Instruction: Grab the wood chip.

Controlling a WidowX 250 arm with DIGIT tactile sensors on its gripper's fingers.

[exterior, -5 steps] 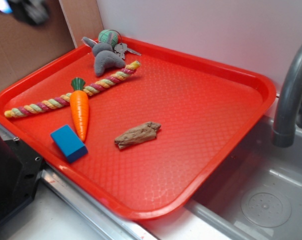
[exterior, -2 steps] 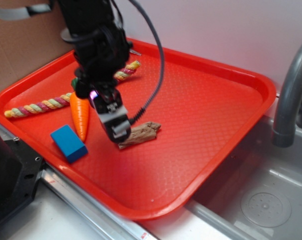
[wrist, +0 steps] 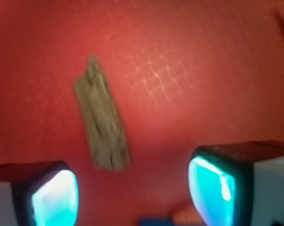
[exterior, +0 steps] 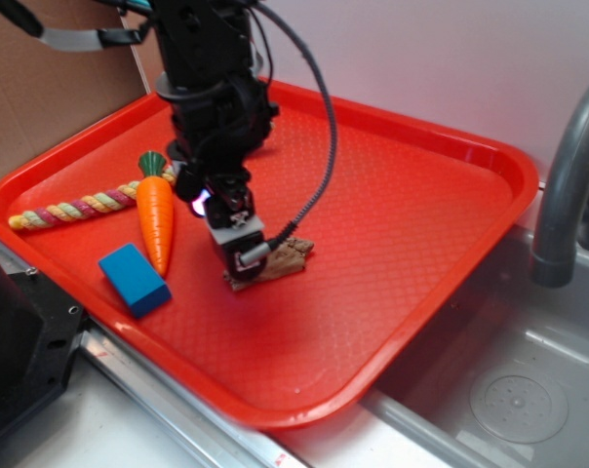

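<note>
Still spread wide and empty, fingers (wrist: 55, 197) low over wood chip (wrist: 102, 122) lying flat on red tray (exterior: 392, 214), chip nearer one pad: likely to shove or flip it on closing.

Wood chip (exterior: 280, 261) lay on tray (exterior: 421, 224), gripper (exterior: 242, 255) just above its left end, fingers spread. Carrot (exterior: 155, 216) left of chip, block (exterior: 134, 279) in front of carrot, rope (exterior: 70, 209) behind. Sink (exterior: 509, 390) right of tray.
</note>
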